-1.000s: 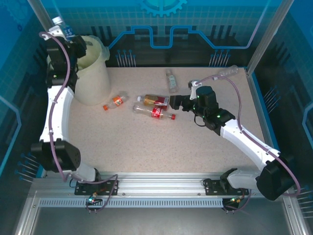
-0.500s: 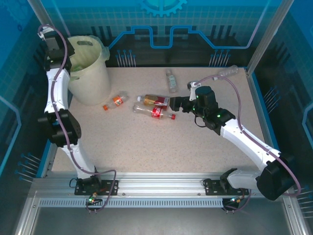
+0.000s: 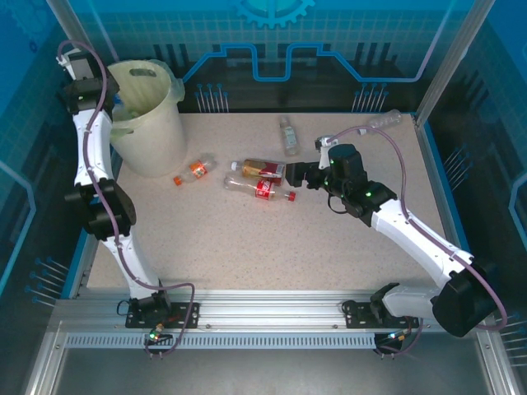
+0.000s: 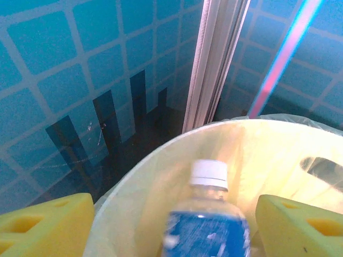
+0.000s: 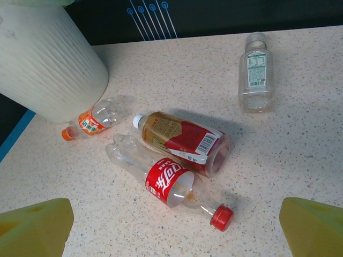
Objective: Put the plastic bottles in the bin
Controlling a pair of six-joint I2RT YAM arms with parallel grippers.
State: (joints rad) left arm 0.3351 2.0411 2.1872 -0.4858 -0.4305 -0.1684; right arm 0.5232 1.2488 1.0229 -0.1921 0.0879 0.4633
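- Pincer on the left arm (image 4: 171, 206): released, its two yellow fingers (image 4: 48, 225) spread wide at the bottom corners of the left wrist view, gripping nothing.
- Between those fingers, with a gap on each side, is a blue-label bottle (image 4: 206, 227) with a white cap (image 4: 209, 174). It is blurred and neither finger touches it.
- That bottle is at the open mouth of the bin (image 4: 177, 144). I cannot tell if it is already below the rim.
- A pale yellow-green bag (image 4: 268, 155) lines the bin's inner wall.
- Behind the bin rises a blue tiled wall (image 4: 53, 53) with a pale metal post (image 4: 214, 59).
- Pincer on the right arm (image 5: 174, 214): also released, its fingers (image 5: 32, 227) wide apart at the lower corners of the right wrist view. It holds nothing and hovers above the worktop (image 5: 300, 160).
- Just beyond it a red-label bottle (image 5: 169, 184) lies on its side, its red cap (image 5: 221, 217) nearest the pincer.
- Touching that one on the far side lies a brown-and-red-label bottle (image 5: 182, 142), also on its side.
- To the left, an orange-label bottle (image 5: 92, 122) lies close by the foot of the bin.
- Well apart, at the far right, lies a clear bottle (image 5: 256, 72) with a white-and-green label.
- Seen from above, the bin stands at the far left corner of the worktop, and the five loose bottles lie to its right.
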